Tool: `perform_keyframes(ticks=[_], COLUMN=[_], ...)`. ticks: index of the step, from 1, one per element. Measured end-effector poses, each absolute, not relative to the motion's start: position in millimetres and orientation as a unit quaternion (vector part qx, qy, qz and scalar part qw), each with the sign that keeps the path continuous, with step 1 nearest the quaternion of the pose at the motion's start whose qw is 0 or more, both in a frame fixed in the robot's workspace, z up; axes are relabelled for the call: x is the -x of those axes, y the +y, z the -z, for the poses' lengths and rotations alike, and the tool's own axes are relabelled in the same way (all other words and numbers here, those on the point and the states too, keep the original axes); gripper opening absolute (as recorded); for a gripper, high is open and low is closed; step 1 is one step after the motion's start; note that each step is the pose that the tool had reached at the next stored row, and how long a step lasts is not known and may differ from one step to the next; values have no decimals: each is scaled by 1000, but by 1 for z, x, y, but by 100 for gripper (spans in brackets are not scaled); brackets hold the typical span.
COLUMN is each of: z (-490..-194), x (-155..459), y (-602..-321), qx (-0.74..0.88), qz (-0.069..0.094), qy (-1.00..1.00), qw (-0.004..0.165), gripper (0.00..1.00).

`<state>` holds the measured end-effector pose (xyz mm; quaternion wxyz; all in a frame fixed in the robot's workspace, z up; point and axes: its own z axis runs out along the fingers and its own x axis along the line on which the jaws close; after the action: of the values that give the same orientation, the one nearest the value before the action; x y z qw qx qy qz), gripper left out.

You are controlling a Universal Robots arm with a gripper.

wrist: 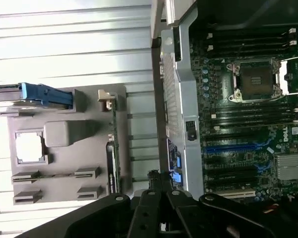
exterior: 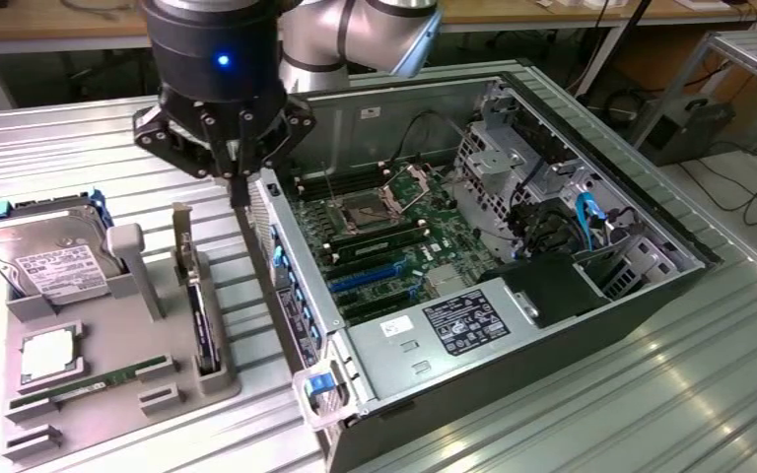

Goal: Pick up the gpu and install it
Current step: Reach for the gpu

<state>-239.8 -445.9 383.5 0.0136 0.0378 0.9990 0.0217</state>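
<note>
Counting per kind: one robot arm (exterior: 352,39) is carrying one gripper (exterior: 238,195). One open computer case (exterior: 392,108) is housing one motherboard (exterior: 447,235) and one power supply (exterior: 464,320). One gray tray (exterior: 118,340) is holding four parts: one gpu (exterior: 201,315), one hard drive (exterior: 43,261), one green memory stick (exterior: 90,384), one silvery processor chip (exterior: 47,353).

High oblique exterior, straight-down wrist; both share motherboard (exterior: 451,236) (wrist: 238,148) and grey tray (exterior: 122,340) (wrist: 64,158).
</note>
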Motion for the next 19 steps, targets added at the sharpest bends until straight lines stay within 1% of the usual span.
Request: perform_keyframes(ticks=[9, 19], z=[-367, -366], x=[283, 283], y=[-448, -448], qx=[-38, -38], qz=[-21, -21], qy=[999, 999], qw=[14, 13], gripper=[11, 11])
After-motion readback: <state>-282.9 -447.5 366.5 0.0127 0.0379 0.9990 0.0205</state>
